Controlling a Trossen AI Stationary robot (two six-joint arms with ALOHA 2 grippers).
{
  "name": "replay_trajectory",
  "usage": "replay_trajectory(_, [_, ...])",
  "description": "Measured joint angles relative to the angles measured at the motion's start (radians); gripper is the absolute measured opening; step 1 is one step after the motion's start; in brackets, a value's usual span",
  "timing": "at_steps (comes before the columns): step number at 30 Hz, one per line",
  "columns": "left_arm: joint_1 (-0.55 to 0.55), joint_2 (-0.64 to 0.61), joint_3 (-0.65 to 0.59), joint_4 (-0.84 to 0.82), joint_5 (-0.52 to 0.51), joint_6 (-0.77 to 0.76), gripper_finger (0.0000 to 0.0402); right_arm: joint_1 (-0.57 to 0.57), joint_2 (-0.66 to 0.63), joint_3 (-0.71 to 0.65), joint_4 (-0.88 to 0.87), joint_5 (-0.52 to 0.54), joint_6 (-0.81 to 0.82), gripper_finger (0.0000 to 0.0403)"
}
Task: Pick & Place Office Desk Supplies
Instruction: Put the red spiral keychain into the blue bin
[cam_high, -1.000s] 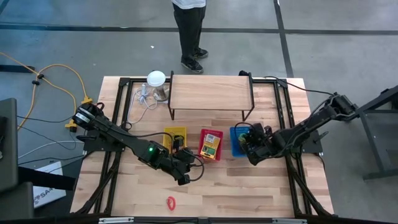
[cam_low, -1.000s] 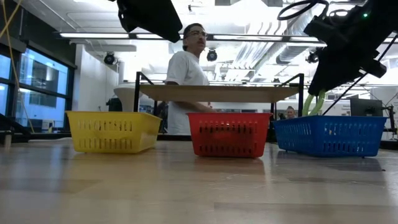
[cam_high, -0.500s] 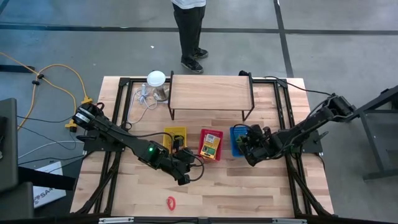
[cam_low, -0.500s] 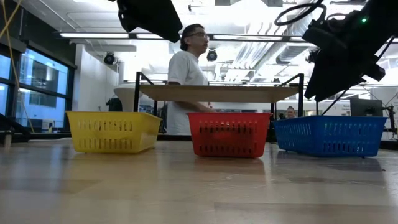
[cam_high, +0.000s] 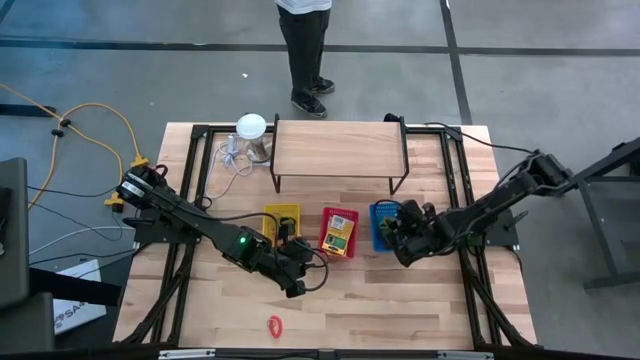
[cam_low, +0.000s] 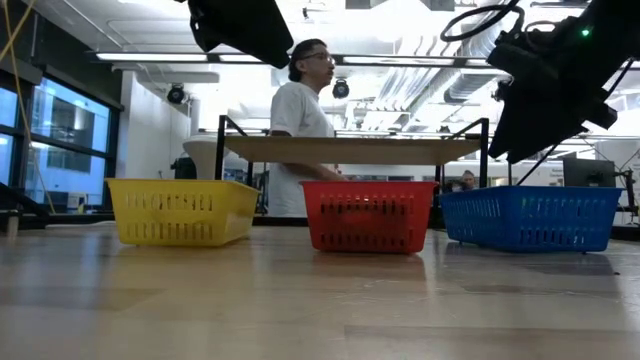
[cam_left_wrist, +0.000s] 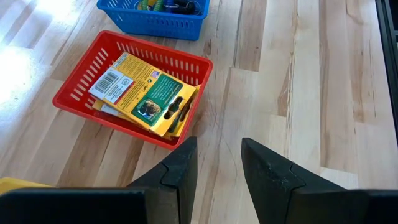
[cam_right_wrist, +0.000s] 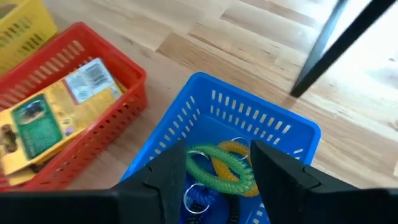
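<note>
Three baskets stand in a row: yellow (cam_high: 282, 218), red (cam_high: 340, 232) and blue (cam_high: 383, 226). Yellow-and-green card boxes (cam_left_wrist: 144, 93) lie flat in the red basket (cam_left_wrist: 81, 81). A green coil ring (cam_right_wrist: 214, 168) and a yellow one (cam_right_wrist: 235, 163) lie in the blue basket (cam_right_wrist: 249, 115). My right gripper (cam_right_wrist: 217, 155) hangs open just above them, over the blue basket (cam_high: 397, 240). My left gripper (cam_left_wrist: 219, 143) is open over bare table on the near side of the red basket (cam_high: 298, 287). A red ring (cam_high: 274, 325) lies flat near the table's near edge.
A low wooden shelf on black legs (cam_high: 340, 150) stands behind the baskets. A white round-topped object with a cable (cam_high: 251, 127) sits at the far left. A person (cam_high: 303, 50) stands beyond the far edge. Bare wood lies along the near half of the table.
My right gripper has let go of a green coil ring. In the low view the ring hung below the gripper a second ago and is now gone from under it, down in the blue basket. The gripper has stayed over the basket.
</note>
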Motion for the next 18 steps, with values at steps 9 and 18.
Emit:
replay_trajectory(9, [0.000,0.000,0.000,0.000,0.000,0.000,0.0119,0.003,-0.065,0.041,0.171,-0.034,-0.246,0.0168])
replay_trajectory(18, [-0.018,0.000,0.000,-0.001,0.001,0.004,0.0119,0.039,-0.068,0.041,0.619,-0.221,-0.686,0.0165])
